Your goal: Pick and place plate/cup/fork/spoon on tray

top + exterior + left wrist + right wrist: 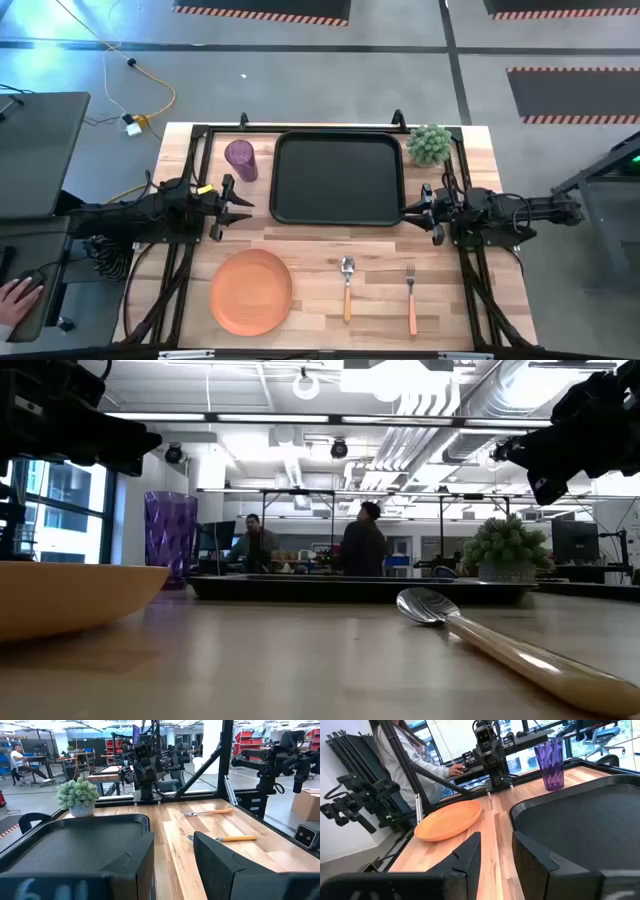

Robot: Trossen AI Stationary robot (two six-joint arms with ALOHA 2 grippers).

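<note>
A: Wooden table (330,245) from above, what sits on it?
B: The tray (338,178) lies at the far middle, the cup (240,159) just off its left edge, a potted plant (430,144) off its right corner. The plate (251,290) rests near the front left; the spoon (347,285) and fork (410,296) lie side by side to its right, apart from each other.

A: And the arms?
B: The left gripper (238,205) hangs by the tray's left edge, the right gripper (418,210) by its right corner, both holding nothing.

A: Low view?
B: Plate rim at left, cup behind it, spoon bowl near the lens; people stand far behind.

A: Wrist views?
B: Each shows its own fingers spread apart over the table beside the tray
</note>
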